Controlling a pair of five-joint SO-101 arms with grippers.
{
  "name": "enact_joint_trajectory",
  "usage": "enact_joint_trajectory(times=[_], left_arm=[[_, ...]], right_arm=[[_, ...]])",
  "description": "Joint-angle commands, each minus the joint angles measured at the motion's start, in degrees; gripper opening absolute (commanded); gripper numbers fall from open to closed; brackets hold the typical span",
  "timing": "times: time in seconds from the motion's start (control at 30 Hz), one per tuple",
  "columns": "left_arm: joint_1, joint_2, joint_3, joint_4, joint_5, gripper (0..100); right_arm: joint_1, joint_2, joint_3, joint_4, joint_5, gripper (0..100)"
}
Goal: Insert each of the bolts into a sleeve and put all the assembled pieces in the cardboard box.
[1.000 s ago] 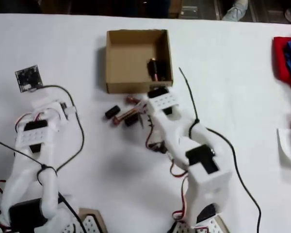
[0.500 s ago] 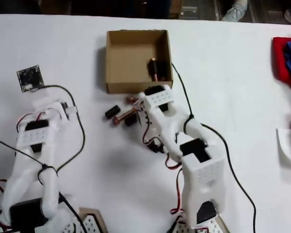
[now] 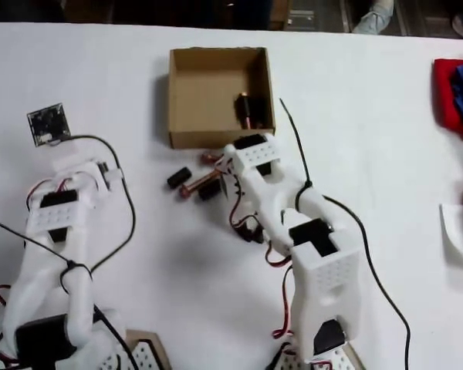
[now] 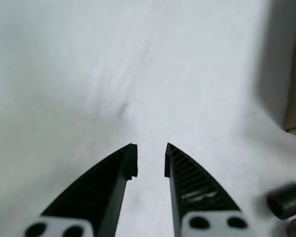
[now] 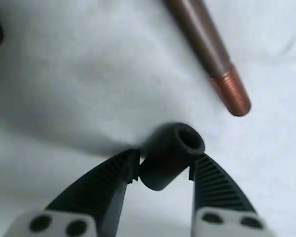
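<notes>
Copper bolts [image 3: 194, 186] loose beside the cardboard box [image 3: 187, 92], one assembled piece [image 3: 245, 110] inside; right gripper [image 5: 163, 167] clamped on a black sleeve [image 5: 172, 150]; left gripper [image 4: 150, 160] slightly parted, empty.

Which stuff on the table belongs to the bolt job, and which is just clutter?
Job: cardboard box, assembled piece inside it, loose bolts, loose sleeves, gripped sleeve in the right gripper.
Clutter: small circuit board, red cloth.

place: robotics lab bench | cues: white table [image 3: 386, 92]; bare circuit board [image 3: 46, 123]; exposed wiring [image 3: 132, 218]
</notes>
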Motion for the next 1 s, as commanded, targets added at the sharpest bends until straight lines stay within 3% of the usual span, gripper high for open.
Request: enact_joint_trajectory(times=[0.0,0.27,0.67,0.8,0.97], left_arm=[[0.35,-0.44,-2.24,0.09,0.09,12],[0.35,-0.44,-2.24,0.09,0.09,12],[0.35,-0.44,-2.24,0.09,0.09,12],[0.35,-0.44,-2.24,0.09,0.09,12],[0.35,-0.44,-2.24,0.09,0.09,12]], right_arm=[[2.33,-0.4,-4.13,-0.31,-0.18,15.8],[2.33,0.22,-15.56,8.31,-0.09,15.8],[0.31,3.91,-15.82,11.56,0.09,15.9],[-3.12,4.09,-15.74,12.53,5.45,15.6],[-3.91,4.35,-15.56,12.44,5.8,15.6]])
